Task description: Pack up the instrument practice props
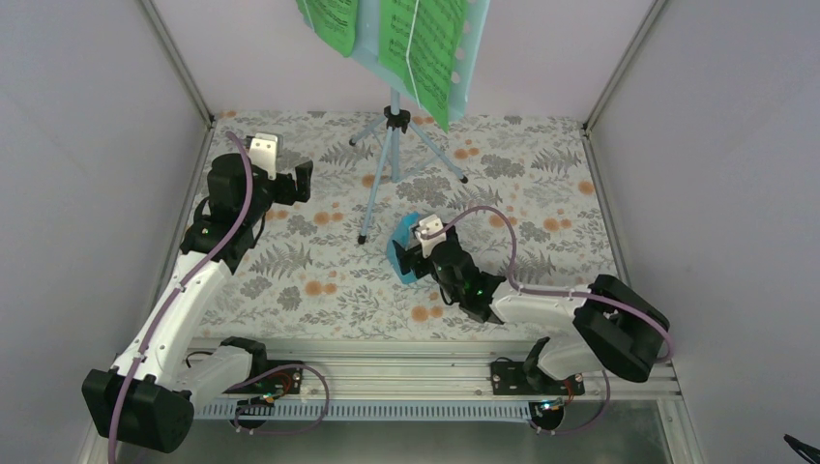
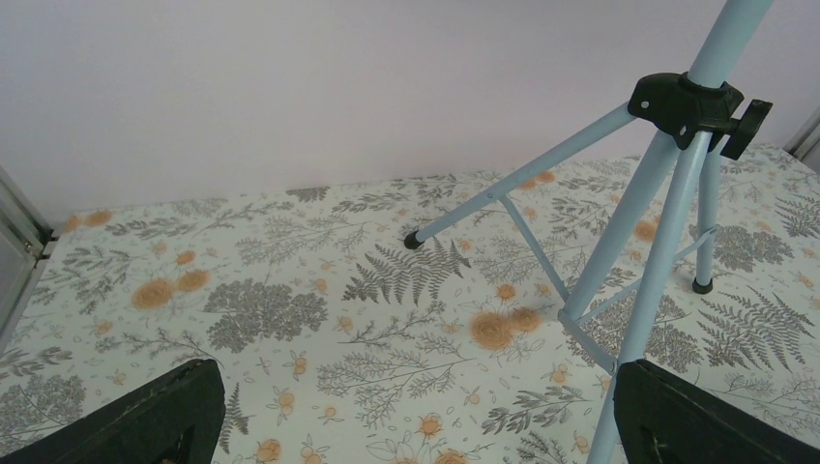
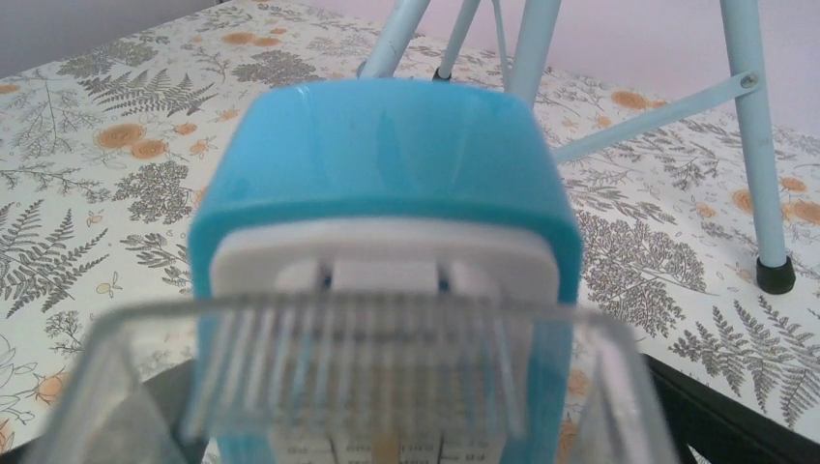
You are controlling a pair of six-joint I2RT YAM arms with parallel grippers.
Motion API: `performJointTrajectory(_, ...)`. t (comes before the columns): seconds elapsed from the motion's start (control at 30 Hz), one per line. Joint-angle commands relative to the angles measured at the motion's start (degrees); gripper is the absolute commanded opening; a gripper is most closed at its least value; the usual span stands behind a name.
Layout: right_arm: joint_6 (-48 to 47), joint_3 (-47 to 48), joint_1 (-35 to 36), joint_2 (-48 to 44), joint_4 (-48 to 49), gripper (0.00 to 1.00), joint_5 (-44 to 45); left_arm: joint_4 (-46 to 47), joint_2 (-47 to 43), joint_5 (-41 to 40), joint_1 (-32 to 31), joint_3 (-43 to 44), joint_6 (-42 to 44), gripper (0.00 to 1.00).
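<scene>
The pale blue tripod music stand [image 1: 391, 145] stands at the back centre, and bright green sheet-music pages [image 1: 425, 48] rest on its hole-punched desk [image 1: 466, 72]. The small blue metronome [image 1: 401, 253] sits on the floral table in the middle. My right gripper [image 1: 418, 259] is open with its jaws on either side of it. In the right wrist view the metronome [image 3: 387, 164] fills the frame, with a blurred clear ribbed piece in front of its white face. My left gripper [image 1: 290, 172] is open and empty, left of the stand's legs [image 2: 667, 203].
The floral table cover [image 1: 319, 280] is bounded by grey walls on the left, back and right. The stand's three legs end in black feet [image 2: 414, 240] spread over the back centre. A metal rail [image 1: 425, 358] with the arm bases runs along the near edge.
</scene>
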Motion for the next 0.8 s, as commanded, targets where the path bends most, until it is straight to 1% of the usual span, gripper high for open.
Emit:
performJointTrajectory(0.0, -0.39, 2.20, -0.91, -1.70, -3.10, 1.00, -2.12, 0.77, -0.60, 0.71, 0.18, -0.32, 0.30, 1.00)
performJointTrajectory(0.2, -1.65, 2.85, -1.09, -4.30, -6.80, 0.99, -5.18, 0.64, -0.70, 1.40, 0.19, -0.23, 0.60, 1.00)
performJointTrajectory(0.33, -0.61, 2.01, -1.09, -8.85, -12.96, 0.99, -7.29, 1.09, -1.48, 2.19, 0.15, -0.32, 0.61, 1.00)
performJointTrajectory(0.57, 4.39, -0.56, -1.11, -24.75, -27.99, 0.99, -11.14, 2.30, -2.85, 3.02, 0.20, -0.64, -0.26, 1.00)
performJointTrajectory(0.67, 5.66, 0.26, -1.21, -30.32, -31.24, 0.99, -13.08, 3.55, -4.10, 4.60, 0.11, -1.51, -0.16, 1.00)
performJointTrajectory(0.77, 7.99, 3.45, -2.32, -33.08, -34.37, 0.99, -8.65, 6.12, -5.46, 10.33, -0.07, -2.75, -0.38, 1.00)
